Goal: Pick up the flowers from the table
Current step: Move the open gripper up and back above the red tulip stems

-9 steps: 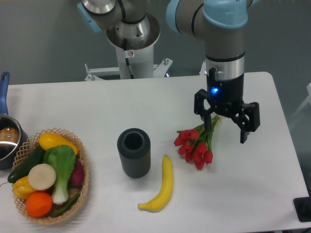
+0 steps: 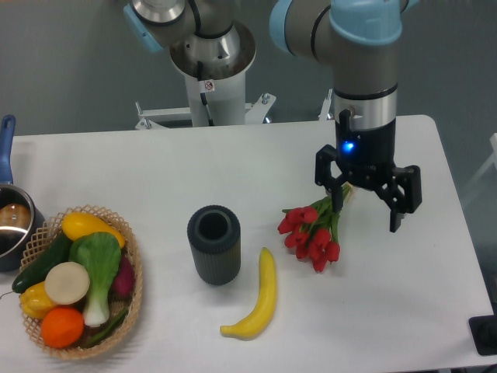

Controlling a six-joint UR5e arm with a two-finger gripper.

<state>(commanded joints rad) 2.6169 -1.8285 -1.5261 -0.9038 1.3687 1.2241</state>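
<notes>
The flowers (image 2: 312,231), a small bunch of red tulip buds on green stems, lie on the white table (image 2: 155,171) right of centre, buds toward the front left, stems running back right. My gripper (image 2: 367,219) hangs over the stem end with its jaws spread wide apart. The left finger (image 2: 337,203) stands at the stems, the right finger (image 2: 397,217) well to their right. Nothing is held. The stem ends are hidden behind the gripper.
A dark grey ribbed cup (image 2: 213,244) stands upright left of the flowers. A yellow banana (image 2: 257,301) lies in front. A wicker basket (image 2: 132,264) of vegetables and a pot (image 2: 11,225) sit at the left edge.
The gripper has barely moved. The flowers have not moved.
</notes>
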